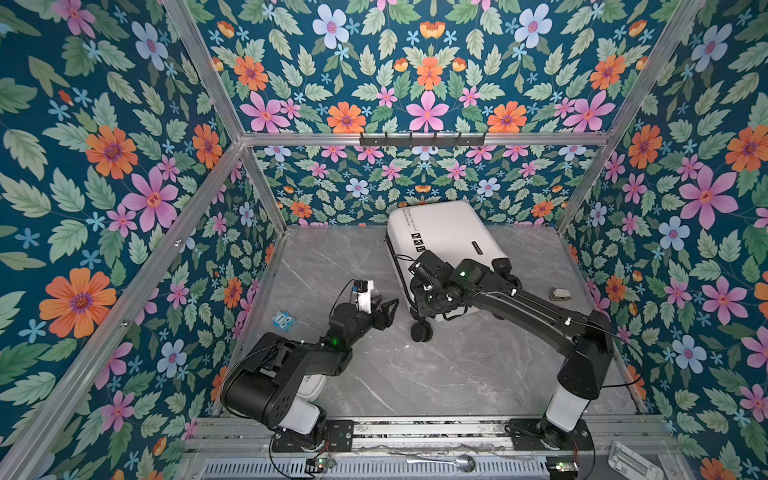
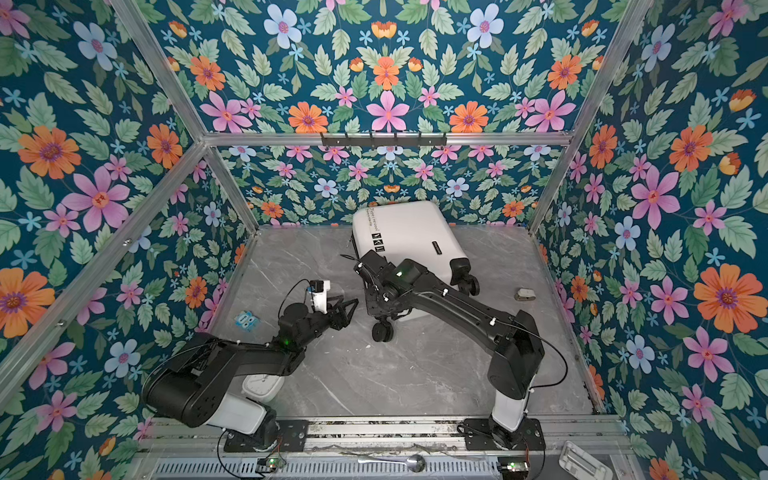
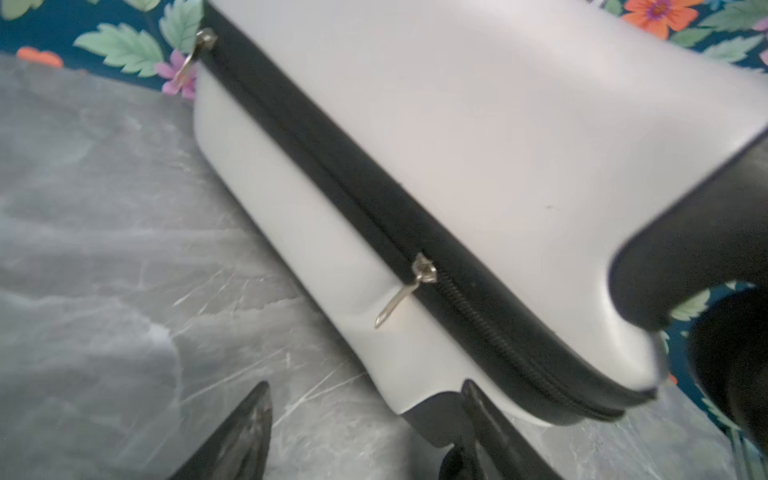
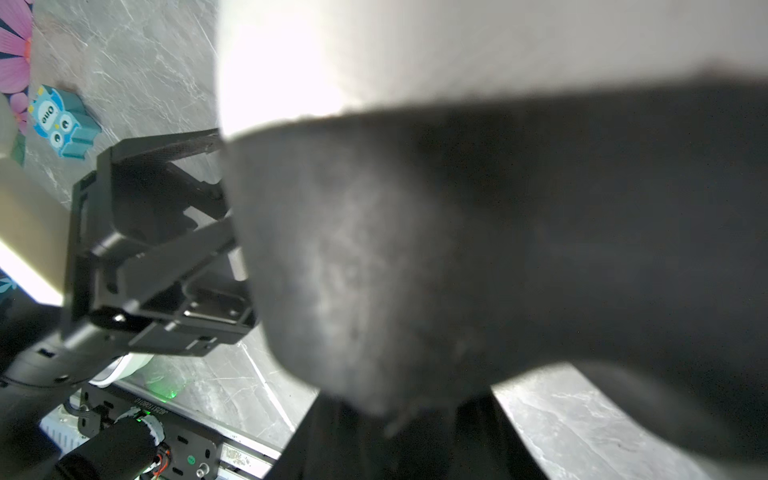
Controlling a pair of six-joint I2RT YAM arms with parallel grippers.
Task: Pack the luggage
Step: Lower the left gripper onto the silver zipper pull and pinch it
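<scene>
"Where did the luggage (image 1: pixel 449 232) lie?"

"At the far middle of the bench (image 1: pixel 415 374), closed. Its long axis ran from back wall to front (slightly skewed), wheels toward the arms."

"And the pincers?"

"The left pincer (image 1: pixel 387 307) gaped, empty. The right pincer (image 1: pixel 422 297) pressed against the case; I couldn't tell its grip."

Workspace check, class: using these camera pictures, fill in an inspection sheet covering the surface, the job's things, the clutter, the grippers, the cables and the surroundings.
Surface: grey marbled tabletop, mostly bare.
Job's things: white luggage at the back centre, shells together; two metal zipper pulls on its black band.
Clutter: blue owl block at left; small grey object at right; spoon and pale tray on the front ledge.
Grippers: left gripper open, empty, near the luggage's wheel corner; right gripper at the wheel end, its grip hidden.
Cables: black cables along both arms; no snag seen.
Surroundings: floral walls, aluminium frame, black hook rail.
</scene>
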